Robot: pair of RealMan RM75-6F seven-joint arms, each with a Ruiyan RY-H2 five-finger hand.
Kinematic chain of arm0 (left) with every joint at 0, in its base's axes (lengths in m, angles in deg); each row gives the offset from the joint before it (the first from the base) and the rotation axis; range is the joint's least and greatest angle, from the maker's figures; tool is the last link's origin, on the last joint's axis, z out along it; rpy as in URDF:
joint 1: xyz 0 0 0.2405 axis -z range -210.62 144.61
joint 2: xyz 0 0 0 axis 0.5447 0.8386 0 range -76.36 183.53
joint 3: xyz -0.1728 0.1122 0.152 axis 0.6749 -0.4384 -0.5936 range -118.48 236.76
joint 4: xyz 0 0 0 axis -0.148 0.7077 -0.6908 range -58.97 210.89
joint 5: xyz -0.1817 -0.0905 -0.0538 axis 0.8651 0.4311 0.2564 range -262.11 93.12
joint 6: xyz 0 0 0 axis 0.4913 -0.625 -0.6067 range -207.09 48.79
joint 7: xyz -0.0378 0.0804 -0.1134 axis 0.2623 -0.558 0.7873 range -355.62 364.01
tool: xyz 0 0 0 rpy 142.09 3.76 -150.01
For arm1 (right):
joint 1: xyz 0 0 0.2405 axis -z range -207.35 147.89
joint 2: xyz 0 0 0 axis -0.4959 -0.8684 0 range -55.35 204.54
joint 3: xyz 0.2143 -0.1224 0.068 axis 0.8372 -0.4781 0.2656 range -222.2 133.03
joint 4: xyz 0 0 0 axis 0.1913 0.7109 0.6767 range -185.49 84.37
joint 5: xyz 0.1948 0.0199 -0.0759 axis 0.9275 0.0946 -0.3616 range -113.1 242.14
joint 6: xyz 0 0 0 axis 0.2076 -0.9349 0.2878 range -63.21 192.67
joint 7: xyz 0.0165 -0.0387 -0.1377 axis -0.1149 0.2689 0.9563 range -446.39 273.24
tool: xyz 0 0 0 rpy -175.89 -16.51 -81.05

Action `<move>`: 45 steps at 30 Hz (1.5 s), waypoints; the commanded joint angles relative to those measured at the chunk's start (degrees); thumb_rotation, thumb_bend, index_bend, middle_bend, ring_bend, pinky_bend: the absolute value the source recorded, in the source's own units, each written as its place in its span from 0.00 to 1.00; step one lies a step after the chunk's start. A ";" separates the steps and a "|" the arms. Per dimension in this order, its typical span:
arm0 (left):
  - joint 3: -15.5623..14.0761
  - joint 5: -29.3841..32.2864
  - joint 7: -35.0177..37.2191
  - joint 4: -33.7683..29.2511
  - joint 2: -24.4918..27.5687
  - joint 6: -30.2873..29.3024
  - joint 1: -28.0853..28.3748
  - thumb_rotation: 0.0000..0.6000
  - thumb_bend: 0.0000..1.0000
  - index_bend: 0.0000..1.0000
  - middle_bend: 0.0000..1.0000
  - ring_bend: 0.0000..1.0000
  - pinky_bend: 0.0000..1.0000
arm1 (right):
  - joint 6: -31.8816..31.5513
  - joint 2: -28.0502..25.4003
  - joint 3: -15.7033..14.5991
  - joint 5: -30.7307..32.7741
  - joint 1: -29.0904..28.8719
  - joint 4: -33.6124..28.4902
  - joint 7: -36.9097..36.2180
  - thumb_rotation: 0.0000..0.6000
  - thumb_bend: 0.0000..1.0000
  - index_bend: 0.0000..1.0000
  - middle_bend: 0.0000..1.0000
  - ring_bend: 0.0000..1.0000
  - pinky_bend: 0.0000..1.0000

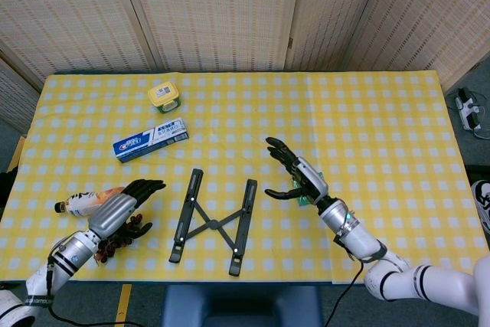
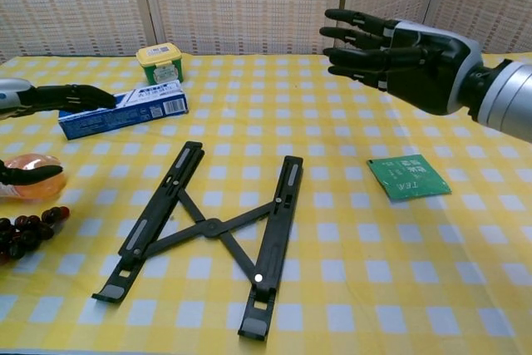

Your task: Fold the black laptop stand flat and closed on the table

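Black metal laptop stand (image 2: pixel 212 232) is lying flat on the yellow checked tablecloth (image 2: pixel 349 288), legs splayed in an X. Right hand (image 2: pixel 397 50) is hovering to the right of it, fingers spread, holding nothing. Left hand (image 1: pixel 121 206) is hovering over an orange drink bottle (image 1: pixel 86 203), fingers extended, empty. A green sachet (image 2: pixel 409 177) is sitting beside the stand.
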 commanded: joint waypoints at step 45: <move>6.92 8.69 -34.40 32.30 -28.13 11.26 12.98 1.00 0.21 0.00 0.00 0.00 0.00 | -3.51 8.20 -9.47 -24.21 4.58 7.44 77.82 1.00 0.23 0.43 0.70 0.68 0.62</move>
